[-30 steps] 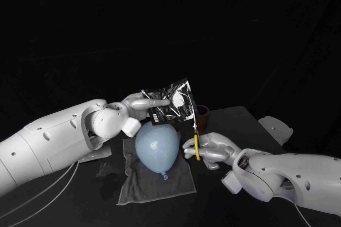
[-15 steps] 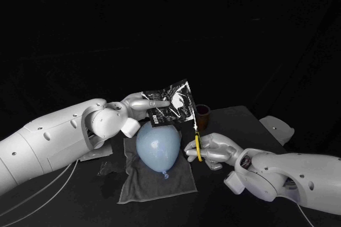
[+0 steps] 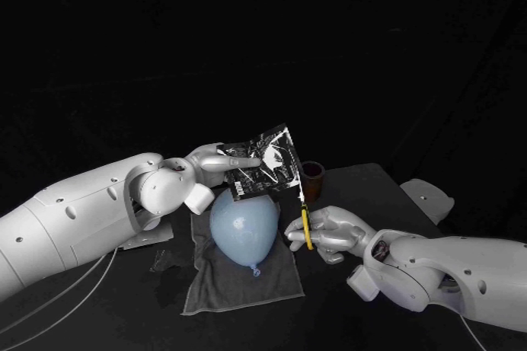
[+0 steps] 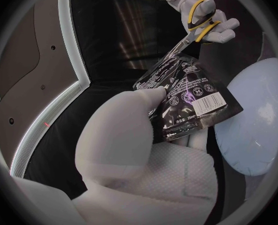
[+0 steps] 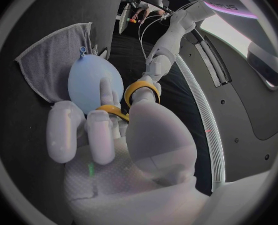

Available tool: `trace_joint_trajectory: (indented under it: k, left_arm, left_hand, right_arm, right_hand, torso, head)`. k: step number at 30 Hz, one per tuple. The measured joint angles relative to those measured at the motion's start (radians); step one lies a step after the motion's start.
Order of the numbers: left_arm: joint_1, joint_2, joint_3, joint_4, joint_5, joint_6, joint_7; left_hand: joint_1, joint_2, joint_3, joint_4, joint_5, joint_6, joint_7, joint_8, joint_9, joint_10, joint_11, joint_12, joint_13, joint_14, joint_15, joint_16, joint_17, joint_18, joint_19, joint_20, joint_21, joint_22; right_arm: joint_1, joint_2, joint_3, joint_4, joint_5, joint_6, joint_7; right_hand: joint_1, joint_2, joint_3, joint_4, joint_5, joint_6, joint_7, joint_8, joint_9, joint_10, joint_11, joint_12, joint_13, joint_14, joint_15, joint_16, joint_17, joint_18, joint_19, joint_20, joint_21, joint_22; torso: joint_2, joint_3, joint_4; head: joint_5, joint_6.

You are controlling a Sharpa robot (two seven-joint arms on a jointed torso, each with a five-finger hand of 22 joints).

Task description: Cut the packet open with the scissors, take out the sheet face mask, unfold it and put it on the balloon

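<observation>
Silver packet (image 3: 267, 162) pinched in left hand (image 3: 211, 162); right hand (image 3: 330, 231) grips scissors (image 3: 305, 218) beneath it

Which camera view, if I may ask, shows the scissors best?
The left wrist view: the scissors appear whole, yellow handles and blades, tips at the edge of the packet. The head view shows a thin yellow line below the packet; the right wrist view, handle loops around the right hand's fingers.

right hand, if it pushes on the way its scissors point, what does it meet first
Most likely the packet that the left hand holds up: the scissors in the right hand point at its edge. The blade tips look close to it, though depth is unclear.
</observation>
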Motion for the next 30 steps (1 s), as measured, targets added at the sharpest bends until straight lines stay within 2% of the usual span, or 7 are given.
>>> trace_joint_trajectory:
  k: [2,7,12,14,19,27,30]
  left_arm:
    - [0.000,0.000,0.000,0.000,-0.003,0.002,0.000]
    - [0.000,-0.001,0.000,0.000,-0.012,0.007,-0.001]
    - [-0.001,-0.002,-0.001,0.001,-0.023,0.012,-0.001]
    - [-0.001,-0.003,-0.001,0.001,-0.028,0.012,-0.001]
    - [-0.001,-0.004,-0.001,0.002,-0.041,0.010,-0.001]
    - [-0.001,-0.006,-0.001,0.009,-0.080,0.003,0.000]
    - [-0.002,-0.006,-0.001,0.010,-0.098,0.003,0.001]
  left_hand:
    - [0.000,0.000,0.000,0.000,0.000,0.000,0.000,0.000,0.000,0.000,0.000,0.000,0.000,0.000,0.000,0.000,0.000,0.000,0.000,0.000,0.000,0.000]
    - [0.000,0.000,0.000,0.000,-0.001,0.000,0.000,0.000,0.000,0.000,0.000,0.000,0.000,0.000,0.000,0.000,0.000,0.000,0.000,0.000,0.000,0.000]
    - [-0.002,-0.002,0.000,0.000,0.002,0.000,0.000,0.000,0.000,0.004,0.004,0.000,0.000,0.000,0.000,0.000,0.001,0.000,0.000,0.000,0.000,0.000]
    - [-0.002,-0.002,0.000,0.000,0.003,0.000,0.000,0.000,0.000,0.004,0.004,0.000,0.001,0.003,0.004,0.000,0.001,0.000,0.000,0.000,0.004,0.000]
    - [-0.009,0.005,0.003,-0.003,0.003,0.002,0.002,0.000,0.000,0.010,-0.002,0.000,0.001,0.007,0.000,0.000,0.004,0.000,0.004,0.004,0.004,0.000]
    - [-0.042,0.038,-0.021,0.002,0.003,-0.008,0.003,0.002,0.000,0.039,-0.006,-0.002,0.003,0.032,-0.007,0.005,0.018,-0.004,0.024,-0.006,0.009,0.000]
    - [-0.045,0.040,-0.022,0.000,0.003,-0.011,0.003,0.003,0.000,0.043,-0.007,-0.003,0.003,0.032,-0.007,0.005,0.021,0.002,0.029,-0.004,0.009,0.000]
  right_arm:
    - [0.000,-0.001,0.000,0.000,0.000,0.001,0.000]
    - [0.001,-0.002,0.000,-0.004,0.000,0.008,0.000]
    - [0.004,-0.006,0.000,-0.007,0.000,0.019,-0.002]
    - [0.005,-0.008,0.000,-0.007,0.000,0.025,-0.003]
    - [0.006,-0.013,0.000,-0.006,-0.002,0.042,-0.008]
    - [0.007,-0.017,0.000,0.000,-0.008,0.066,-0.017]
    - [0.010,-0.020,0.000,0.000,-0.009,0.073,-0.021]
  right_hand:
    - [-0.011,-0.003,-0.003,-0.003,0.000,-0.014,0.009,-0.009,-0.005,-0.014,-0.003,-0.018,-0.010,0.000,0.000,0.000,0.000,0.000,-0.001,0.001,-0.010,0.000]
    - [-0.027,-0.019,-0.003,-0.003,0.000,-0.063,0.033,-0.034,-0.016,-0.085,0.025,-0.037,-0.037,0.001,0.020,-0.007,0.000,-0.001,-0.022,0.022,-0.048,0.000]
    - [-0.041,-0.033,-0.003,-0.003,0.000,-0.102,0.027,-0.044,-0.022,-0.147,0.044,-0.037,-0.068,0.002,0.038,-0.018,0.001,-0.001,-0.047,0.039,-0.090,0.001]
    - [-0.044,-0.036,-0.003,-0.003,0.000,-0.103,0.028,-0.044,-0.023,-0.153,0.051,-0.037,-0.074,0.002,0.038,-0.018,0.001,-0.001,-0.049,0.041,-0.097,0.001]
    - [-0.044,-0.036,-0.003,-0.003,0.000,-0.113,0.026,-0.044,-0.024,-0.160,0.051,-0.037,-0.080,0.002,0.038,-0.020,0.001,-0.001,-0.051,0.043,-0.097,0.001]
    - [-0.044,-0.036,-0.003,-0.003,0.000,-0.113,0.027,-0.044,-0.024,-0.160,0.051,-0.037,-0.081,0.002,0.038,-0.020,0.001,-0.001,-0.051,0.043,-0.097,0.001]
    - [-0.044,-0.036,-0.003,-0.003,0.000,-0.113,0.027,-0.044,-0.024,-0.160,0.051,-0.037,-0.081,0.002,0.038,-0.020,0.000,-0.001,-0.051,0.043,-0.097,0.000]
  torso:
    - [0.000,0.0000,0.0000]
    - [0.000,0.0001,-0.0002]
    - [0.000,0.0001,-0.0002]
    - [0.000,0.0001,-0.0003]
    - [0.000,0.0001,-0.0006]
    - [0.000,0.0001,-0.0004]
    - [0.000,0.0000,-0.0001]
  head:
    - [0.000,0.000]
    - [0.001,0.000]
    - [0.004,-0.001]
    - [0.006,-0.001]
    - [0.008,-0.001]
    - [0.008,-0.001]
    - [0.008,-0.001]
